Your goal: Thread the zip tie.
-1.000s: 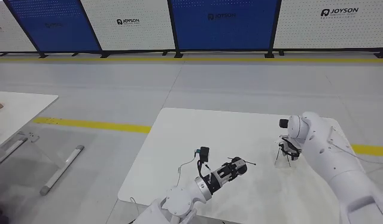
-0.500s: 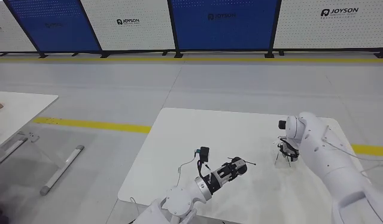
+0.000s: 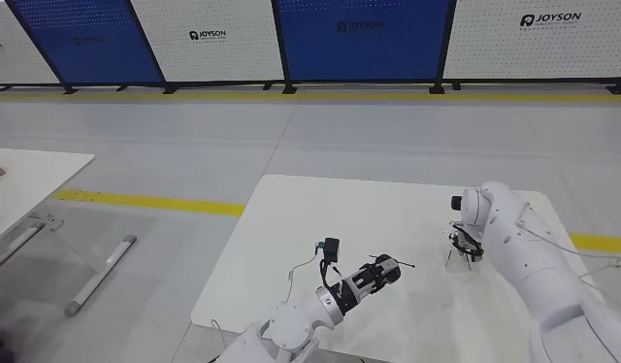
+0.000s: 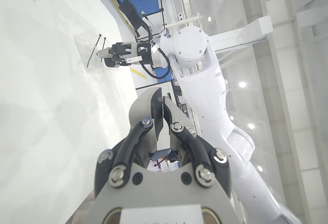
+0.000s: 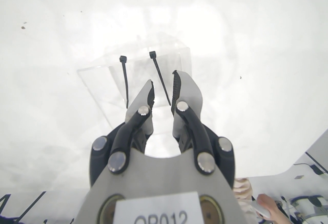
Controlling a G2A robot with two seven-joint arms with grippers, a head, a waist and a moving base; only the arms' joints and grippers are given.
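Right gripper (image 5: 163, 77) is hovering at the clear stand (image 5: 98, 81) on the desk (image 5: 51, 17), jaws parted either side of one zip tie (image 5: 156, 66). Left gripper (image 4: 160, 97) is hovering, jaws pressed together.

We see two black plastic zip ties (image 5: 125, 81) side by side on a clear plastic stand (image 5: 98, 86), on the white table's (image 3: 330, 227) right half.

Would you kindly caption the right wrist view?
Right gripper, jaws open, poised at two black zip ties on a clear stand.
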